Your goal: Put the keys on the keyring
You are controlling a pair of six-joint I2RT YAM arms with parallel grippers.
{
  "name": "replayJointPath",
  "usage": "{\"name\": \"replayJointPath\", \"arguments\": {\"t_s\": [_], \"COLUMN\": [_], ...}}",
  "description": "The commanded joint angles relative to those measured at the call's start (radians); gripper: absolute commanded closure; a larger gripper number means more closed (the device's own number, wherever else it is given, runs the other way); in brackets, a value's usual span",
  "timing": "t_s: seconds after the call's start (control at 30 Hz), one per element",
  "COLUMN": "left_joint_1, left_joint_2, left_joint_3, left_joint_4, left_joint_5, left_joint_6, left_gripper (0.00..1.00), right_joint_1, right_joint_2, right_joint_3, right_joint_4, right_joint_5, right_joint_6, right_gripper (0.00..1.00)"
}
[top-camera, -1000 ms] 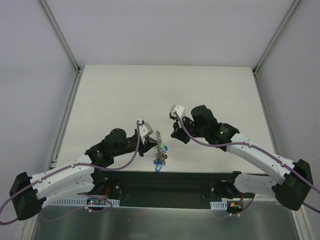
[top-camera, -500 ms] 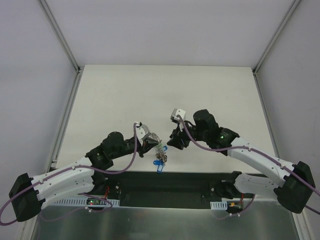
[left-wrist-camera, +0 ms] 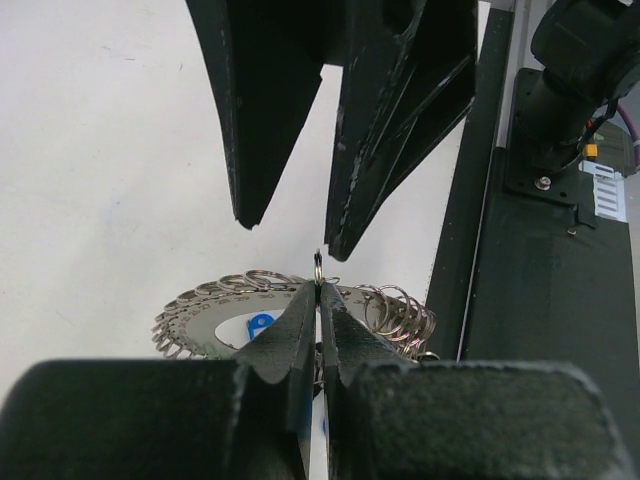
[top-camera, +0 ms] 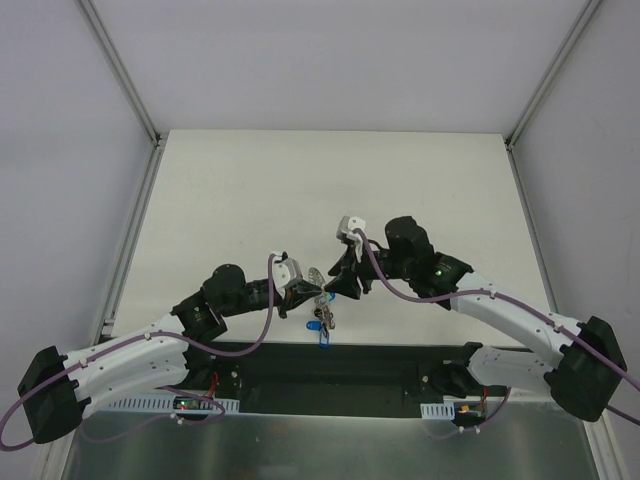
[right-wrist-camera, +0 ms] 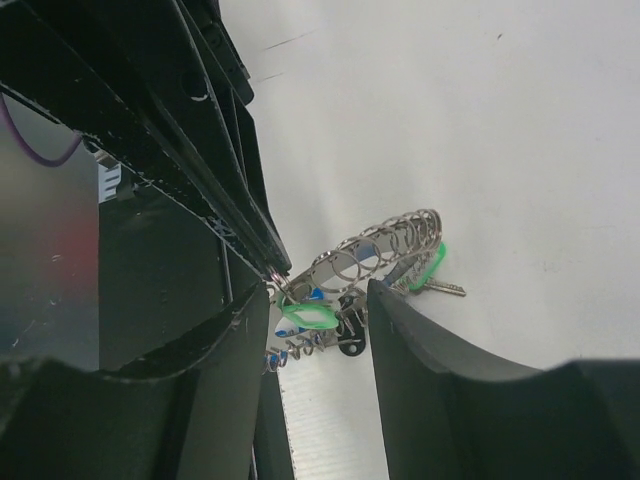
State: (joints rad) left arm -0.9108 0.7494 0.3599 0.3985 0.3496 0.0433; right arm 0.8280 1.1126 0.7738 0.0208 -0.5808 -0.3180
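The left fingers (left-wrist-camera: 295,325) are pressed together on the keyring (left-wrist-camera: 215,310), pinching one of the small wire loops that fringe its rim, and that loop's top pokes out just above their tips. The rest of the toothed grey disc spreads out to both sides of the pinch in the left wrist view, with a row of small loops along its edge and a blue key head (left-wrist-camera: 262,322) showing against its face. The right fingers (left-wrist-camera: 265,120) stand apart. They point straight at the left fingers, tips just short of the pinched loop, one to each side of it. From the right wrist, the keyring (right-wrist-camera: 372,250) shows in the gap between those parted fingers (right-wrist-camera: 425,355), arching away from the left fingertips. A bright green key head (right-wrist-camera: 308,317) hangs just under the pinch and another green one sits at the far end of the arc. In the top view the keys (top-camera: 322,320) dangle in a cluster below the spot where the two sets of fingers meet, over the near edge of the white worktop (top-camera: 250,190), and the lowest is a blue-headed key (top-camera: 322,336) near the black base plate (top-camera: 380,365). Whether any key touches the worktop cannot be told.
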Motion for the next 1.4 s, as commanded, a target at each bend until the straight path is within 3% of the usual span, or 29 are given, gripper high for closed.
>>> {"name": "replayJointPath", "arguments": {"t_s": [0.0,0.13,0.23,0.27,0.37,0.53,0.67,0.77,0.83,0.9,0.97,1.0,1.13,1.37], "left_joint_1": [-0.007,-0.007,-0.007,-0.007,-0.007,-0.007,-0.005,-0.007,-0.007,-0.007,-0.005,-0.003,-0.003,-0.002], "left_joint_2": [-0.016,-0.019,-0.018,-0.018,-0.024,-0.039,-0.05,-0.081,-0.113,-0.125,-0.128,-0.128,-0.148,-0.196], "left_joint_3": [0.022,0.025,0.028,0.03,0.036,0.062,0.109,0.143,0.163,0.206,0.264,0.286,0.352,0.376], "left_joint_4": [0.102,0.1,0.097,0.096,0.086,0.033,-0.081,-0.16,-0.2,-0.304,-0.383,-0.476,-0.627,-0.762], "left_joint_5": [0.057,0.058,0.06,0.057,0.048,0.008,-0.122,-0.291,-0.439,-0.526,-0.63,-0.668,-0.793,-0.841], "left_joint_6": [0.033,0.038,0.041,0.044,0.052,0.059,0.041,0.0,-0.032,-0.04,-0.077,-0.112,-0.183,-0.201], "left_gripper": [1.0,1.0,1.0,1.0,1.0,1.0,0.68,0.56,0.4,0.28,0.23,0.13,0.01,0.01], "right_joint_1": [-0.004,-0.003,-0.003,-0.004,-0.003,-0.02,-0.076,-0.157,-0.205,-0.272,-0.341,-0.368,-0.481,-0.604], "right_joint_2": [0.033,0.049,0.062,0.065,0.075,0.081,0.069,0.066,0.07,0.081,0.095,0.102,0.139,0.145], "right_joint_3": [0.062,0.07,0.084,0.087,0.102,0.13,0.151,0.179,0.205,0.231,0.262,0.269,0.272,0.063], "right_joint_4": [0.047,0.027,0.005,0.002,-0.016,-0.091,-0.163,-0.208,-0.223,-0.249,-0.252,-0.251,-0.229,-0.124], "right_joint_5": [-0.119,-0.16,-0.157,-0.156,-0.136,-0.087,0.039,0.132,0.236,0.324,0.447,0.472,0.538,0.529], "right_joint_6": [-0.024,-0.046,-0.062,-0.066,-0.085,-0.124,-0.142,-0.138,-0.125,-0.115,-0.09,-0.076,0.002,0.175], "right_gripper": [0.54,0.56,0.69,0.8,0.99,0.99,0.99,0.99,0.99,0.99,0.99,0.99,0.99,0.99]}}
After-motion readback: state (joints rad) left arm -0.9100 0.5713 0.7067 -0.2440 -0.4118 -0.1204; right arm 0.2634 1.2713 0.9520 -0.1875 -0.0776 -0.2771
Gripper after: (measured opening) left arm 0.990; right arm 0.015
